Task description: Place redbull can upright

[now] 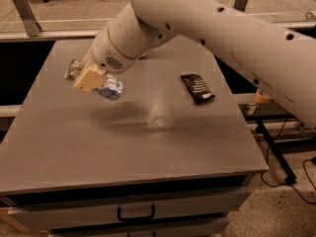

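- Camera view shows the robot arm's tan two-finger tool (90, 79) pinching a slim, crinkled silver-and-blue metal redbull can (111, 88) in the air over the left rear part of the grey flat-topped table (148, 147).
- The redbull can sits tilted across the tool, gripped near its middle, one end jutting out each side, clear of the tabletop.
- Thin, dented metal probably makes it light, slippery and easily crushed; a gentle mid-body grip looks safest.
- A black flat rectangular packet (197, 88) lies on the table, well apart to the right.
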Controlling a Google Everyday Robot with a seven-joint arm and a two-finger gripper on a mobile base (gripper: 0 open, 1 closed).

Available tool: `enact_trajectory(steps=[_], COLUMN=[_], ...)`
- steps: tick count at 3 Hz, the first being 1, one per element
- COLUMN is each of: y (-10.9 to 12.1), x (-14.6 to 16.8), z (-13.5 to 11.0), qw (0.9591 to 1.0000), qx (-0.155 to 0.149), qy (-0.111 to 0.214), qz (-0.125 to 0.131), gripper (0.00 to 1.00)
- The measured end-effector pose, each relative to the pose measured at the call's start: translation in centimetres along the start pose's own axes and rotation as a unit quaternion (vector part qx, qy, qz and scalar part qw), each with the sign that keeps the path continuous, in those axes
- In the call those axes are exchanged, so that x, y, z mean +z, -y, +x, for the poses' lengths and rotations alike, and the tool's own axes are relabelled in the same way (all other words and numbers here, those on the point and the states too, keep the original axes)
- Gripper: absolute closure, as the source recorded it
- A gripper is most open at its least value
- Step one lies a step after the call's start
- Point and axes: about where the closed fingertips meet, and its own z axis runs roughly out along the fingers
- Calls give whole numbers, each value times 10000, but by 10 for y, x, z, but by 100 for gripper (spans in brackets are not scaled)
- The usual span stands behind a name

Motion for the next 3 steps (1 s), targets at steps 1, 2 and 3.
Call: enact_trajectory(steps=[1, 2, 3], y=[8, 16, 22], x=[-17, -53, -78], z=[0, 24, 58], qw=[9934, 9778, 9608], qx=[166, 571, 1127], qy=[1132, 2013, 2519], qz=[27, 134, 285], gripper=[100, 100, 100])
